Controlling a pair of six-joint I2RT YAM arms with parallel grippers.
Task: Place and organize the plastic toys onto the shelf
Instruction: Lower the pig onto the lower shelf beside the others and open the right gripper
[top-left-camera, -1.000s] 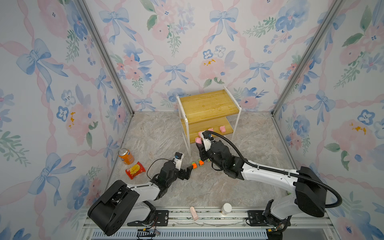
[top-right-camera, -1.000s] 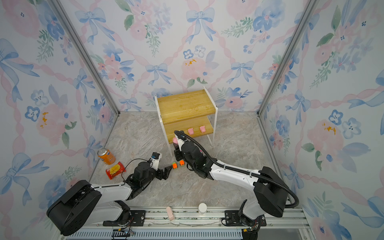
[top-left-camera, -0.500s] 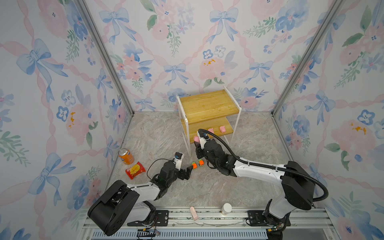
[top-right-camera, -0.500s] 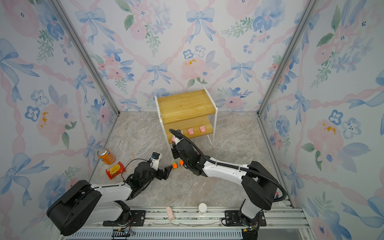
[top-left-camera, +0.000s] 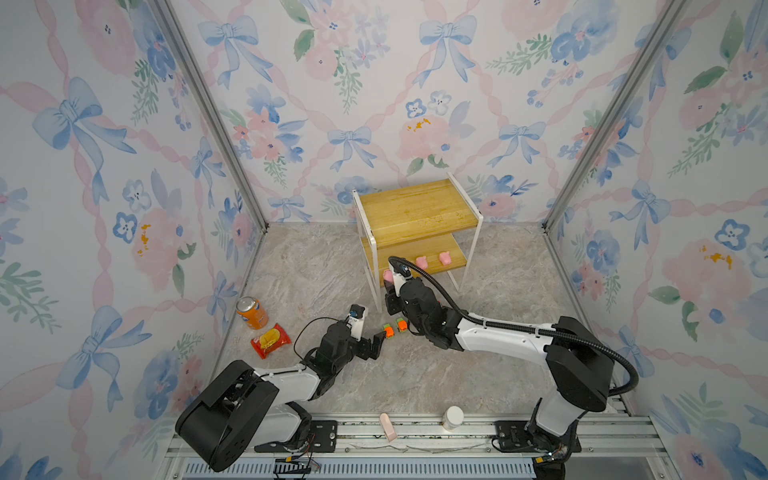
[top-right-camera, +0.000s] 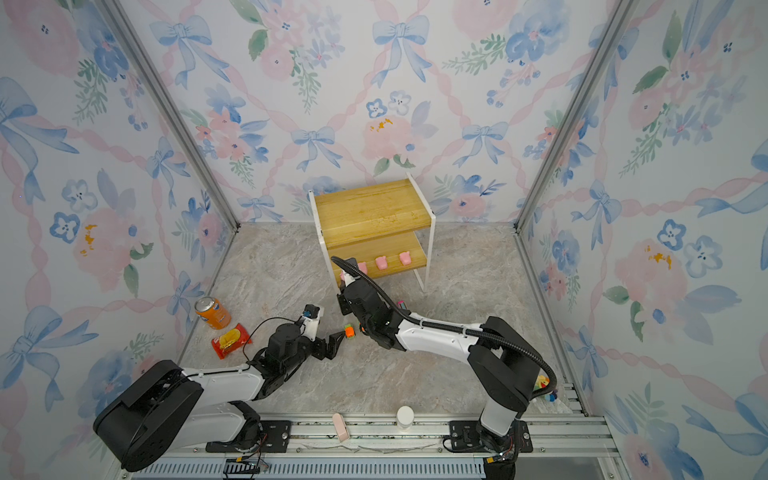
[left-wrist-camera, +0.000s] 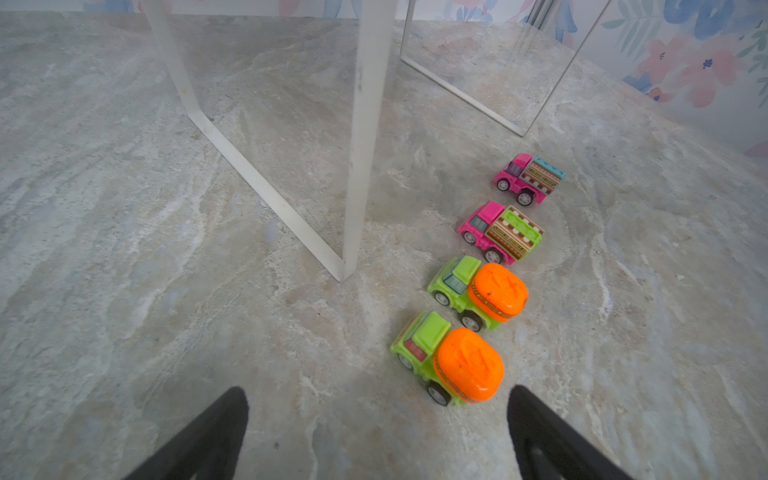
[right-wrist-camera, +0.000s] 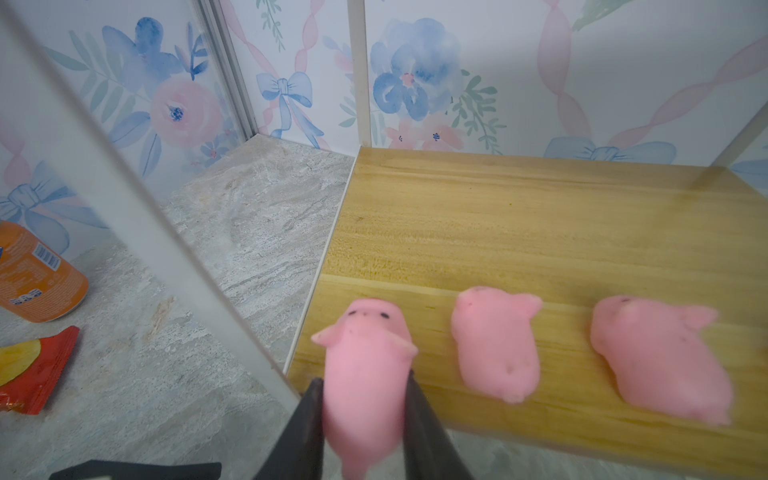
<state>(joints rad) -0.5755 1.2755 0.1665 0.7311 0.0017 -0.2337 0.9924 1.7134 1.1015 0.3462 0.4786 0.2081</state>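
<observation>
At the shelf (right-wrist-camera: 540, 216) front, pinching a pink pig (right-wrist-camera: 365, 357) with right gripper (right-wrist-camera: 363, 388), holding left gripper (left-wrist-camera: 378, 390) wide open.

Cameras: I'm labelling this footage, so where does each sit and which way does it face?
Top views: high in front, looking down at shelf and floor; left arm and right arm show.
Left wrist: low, facing the cars and shelf legs; open left gripper shows.
Right wrist: faces the lower board; right gripper shut on a pig.
Shared: the orange can shows in top views and right wrist.
</observation>
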